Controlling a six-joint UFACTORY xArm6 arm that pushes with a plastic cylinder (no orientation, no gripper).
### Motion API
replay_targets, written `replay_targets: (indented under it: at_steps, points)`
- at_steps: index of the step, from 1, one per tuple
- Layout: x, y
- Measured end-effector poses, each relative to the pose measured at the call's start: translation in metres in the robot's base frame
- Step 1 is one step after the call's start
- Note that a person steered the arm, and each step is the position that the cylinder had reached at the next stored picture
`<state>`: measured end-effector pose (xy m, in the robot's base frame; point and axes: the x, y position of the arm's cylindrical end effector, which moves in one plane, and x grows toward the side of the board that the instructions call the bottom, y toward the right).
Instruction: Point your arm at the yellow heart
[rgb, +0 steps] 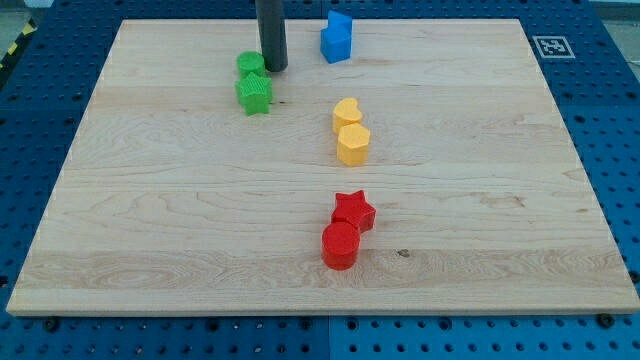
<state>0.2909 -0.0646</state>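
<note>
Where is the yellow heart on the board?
The yellow heart sits near the board's centre, touching the yellow hexagon just below it, right of my tip.

Probably lab, blue perforated bench (600, 120), fiducial tag (549, 46)

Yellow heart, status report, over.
My tip beside the green blocks, top left. Yellow heart mid-board, touching the other yellow block. Nothing between.
</note>
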Motion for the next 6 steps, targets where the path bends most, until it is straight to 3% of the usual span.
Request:
replay_targets:
  at_steps: [2,4,6]
  points:
    - [0.031,0.043]
    - [0.081,0.04]
    - [0.093,0.05]
